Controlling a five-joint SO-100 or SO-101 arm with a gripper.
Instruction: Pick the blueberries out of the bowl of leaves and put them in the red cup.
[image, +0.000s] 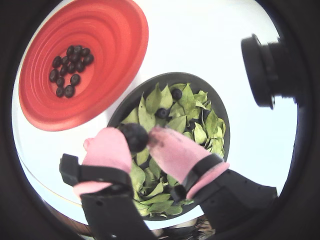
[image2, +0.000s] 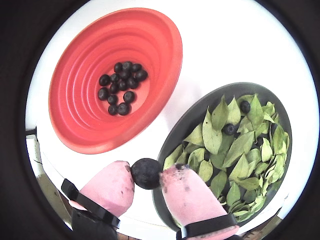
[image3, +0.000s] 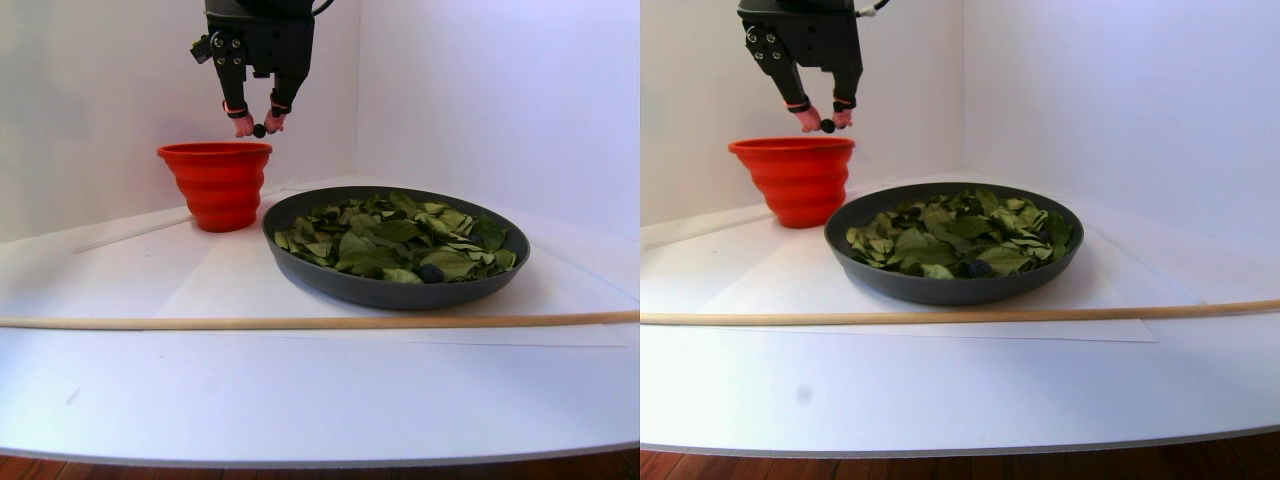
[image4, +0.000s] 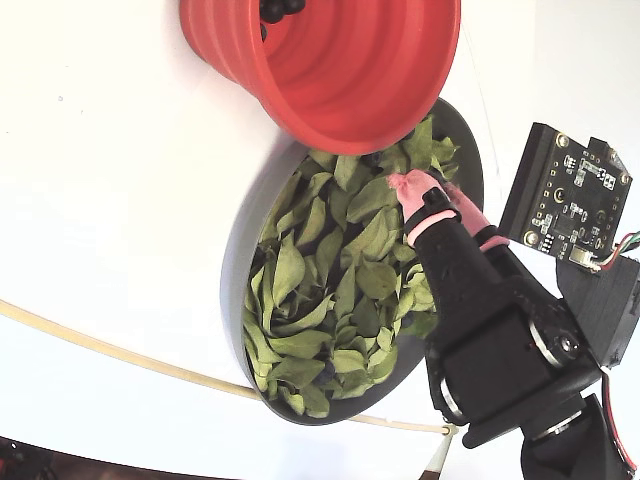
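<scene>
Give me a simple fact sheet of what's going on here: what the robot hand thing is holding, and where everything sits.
end effector: shut on one blueberry, pinched between pink fingertips
height: raised near the red cup's rim in the stereo pair view
red cup: about a dozen berries at the bottom
bowl: dark grey, beside the cup
leaves: heaped in the bowl
berries left in bowl: at least two visible

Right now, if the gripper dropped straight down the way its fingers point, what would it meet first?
Probably the red cup rim nearest the bowl, or the table between them; depth is unclear. The gripper holds a blueberry.
</scene>
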